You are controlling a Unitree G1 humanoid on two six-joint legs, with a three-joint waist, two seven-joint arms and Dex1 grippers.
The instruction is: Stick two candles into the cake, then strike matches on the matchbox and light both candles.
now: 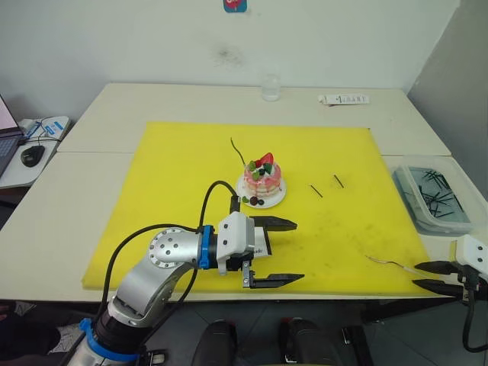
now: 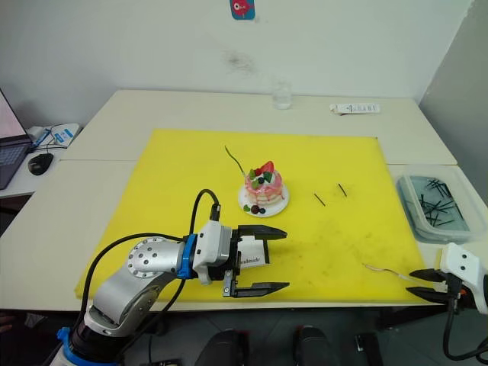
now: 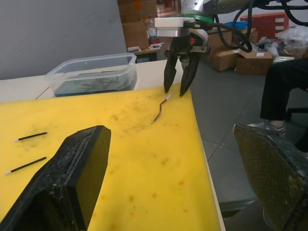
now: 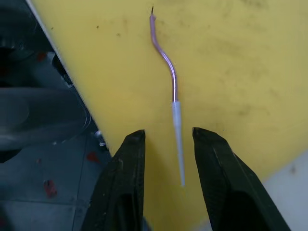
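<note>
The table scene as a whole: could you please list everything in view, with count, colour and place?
Mat: one, yellow, covering the table's middle.
Cake: one, pink, on a white plate, mid-mat.
Candles: two, thin; one standing in the cake, one lying at the mat's near right corner.
Matches: two, dark, on the mat right of the cake.
Matchbox: one, white, on the mat, partly hidden by the left gripper.
Glass: one, clear, far table edge.
Bin: one, clear, right of the mat, holding dark sticks.
Left gripper: open.
Right gripper: open, straddling the lying candle's tip.

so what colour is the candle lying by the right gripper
Pinkish-purple with a pale white tip, clearest in the right wrist view: candle, right gripper.
</note>
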